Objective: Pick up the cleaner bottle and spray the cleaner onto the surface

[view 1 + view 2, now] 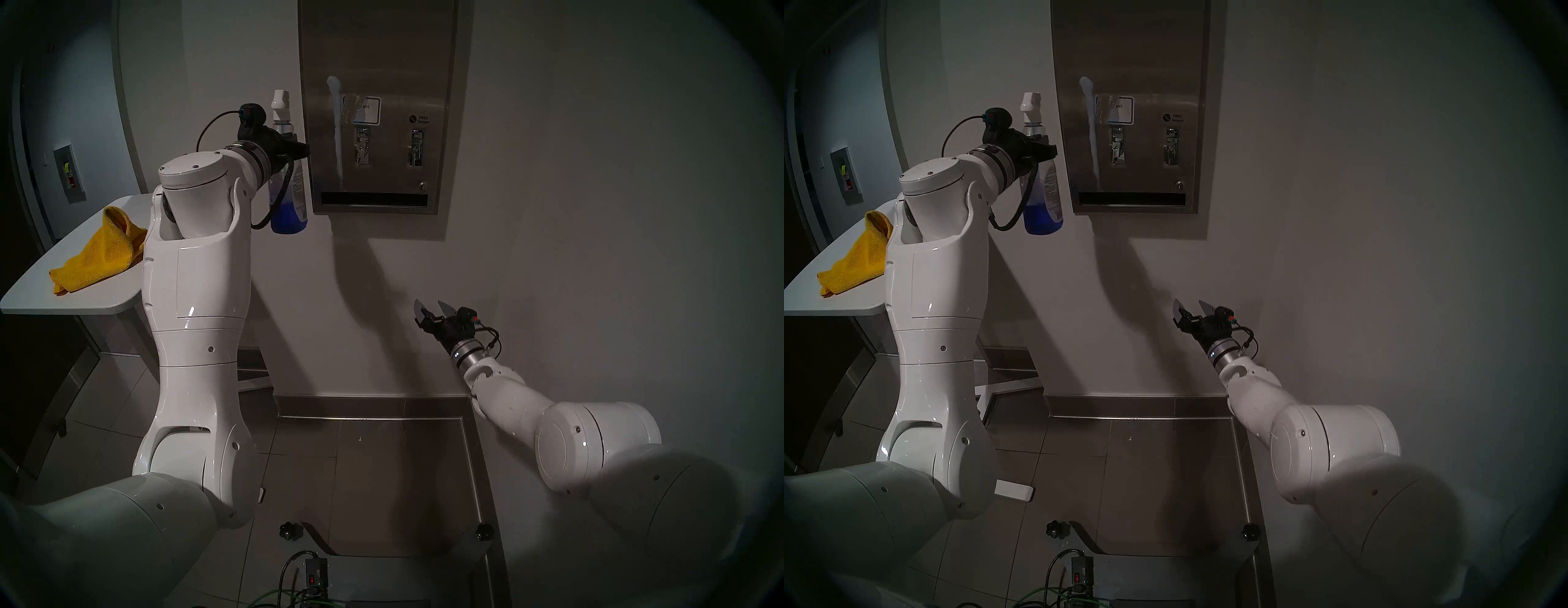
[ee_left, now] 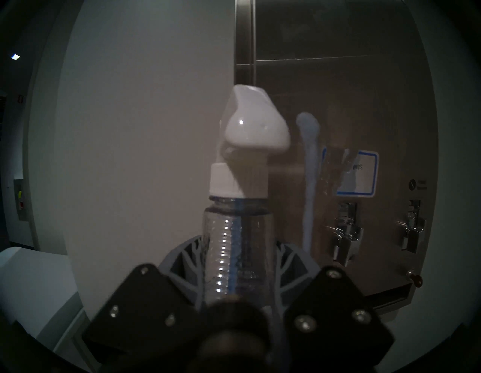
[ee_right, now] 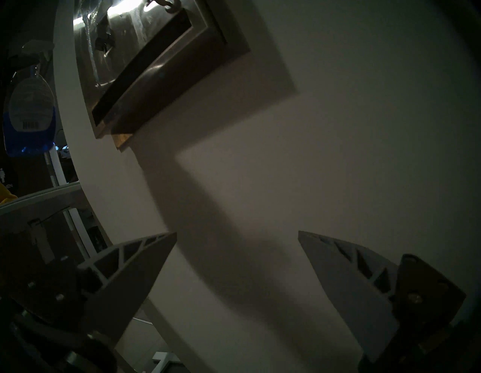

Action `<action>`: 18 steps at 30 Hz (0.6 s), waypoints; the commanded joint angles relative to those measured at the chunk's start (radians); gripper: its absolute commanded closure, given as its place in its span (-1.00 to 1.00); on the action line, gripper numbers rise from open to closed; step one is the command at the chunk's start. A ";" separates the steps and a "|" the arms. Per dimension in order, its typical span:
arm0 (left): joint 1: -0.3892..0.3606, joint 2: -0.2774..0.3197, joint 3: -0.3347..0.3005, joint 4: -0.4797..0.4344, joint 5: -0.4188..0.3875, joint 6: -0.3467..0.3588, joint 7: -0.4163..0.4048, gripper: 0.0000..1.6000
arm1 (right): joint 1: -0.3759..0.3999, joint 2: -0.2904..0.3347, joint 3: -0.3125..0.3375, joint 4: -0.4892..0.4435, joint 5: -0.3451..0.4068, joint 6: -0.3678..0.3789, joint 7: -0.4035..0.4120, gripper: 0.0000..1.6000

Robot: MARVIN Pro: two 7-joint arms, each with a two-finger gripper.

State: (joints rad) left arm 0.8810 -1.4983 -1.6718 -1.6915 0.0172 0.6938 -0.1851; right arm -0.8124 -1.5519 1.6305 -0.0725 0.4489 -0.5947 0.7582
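Note:
My left gripper (image 1: 297,148) is shut on the cleaner bottle (image 1: 292,199), a clear spray bottle with blue liquid and a white nozzle, held upright just left of the steel dispenser panel (image 1: 377,51). In the left wrist view the bottle (image 2: 238,234) stands between my fingers, its nozzle (image 2: 253,125) turned toward the panel (image 2: 364,91). A white foamy streak (image 1: 337,127) runs down the panel's left side; it also shows in the left wrist view (image 2: 309,182). My right gripper (image 1: 430,306) is open and empty, low by the wall; its fingers (image 3: 145,263) stand apart.
A yellow cloth (image 1: 102,254) lies on the white tabletop (image 1: 51,297) at the left, behind my left arm. The panel has a white sticker (image 1: 367,110), two knobs (image 1: 415,146) and a dark slot (image 1: 373,198). Grey tiled floor (image 1: 360,467) lies below.

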 commanded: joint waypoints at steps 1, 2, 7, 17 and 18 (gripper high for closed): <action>-0.088 0.031 -0.020 -0.057 0.013 -0.027 0.013 1.00 | -0.057 -0.009 0.015 -0.027 0.015 -0.037 -0.005 -1.00; -0.089 0.036 -0.024 -0.057 0.017 -0.027 0.017 1.00 | -0.069 -0.010 0.018 -0.027 0.018 -0.042 -0.008 -1.00; -0.094 0.056 -0.042 -0.056 0.032 -0.026 0.032 1.00 | -0.113 -0.017 0.030 -0.027 0.029 -0.062 -0.020 -1.00; -0.103 0.090 -0.073 -0.053 0.059 -0.023 0.059 1.00 | -0.190 -0.033 0.057 -0.030 0.054 -0.107 -0.040 -1.00; -0.103 0.092 -0.074 -0.053 0.061 -0.022 0.061 1.00 | -0.196 -0.034 0.059 -0.031 0.057 -0.111 -0.041 -1.00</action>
State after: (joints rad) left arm 0.8570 -1.4384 -1.7303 -1.6971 0.0683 0.6974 -0.1336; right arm -0.9811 -1.5737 1.6768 -0.0741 0.4931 -0.6639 0.7134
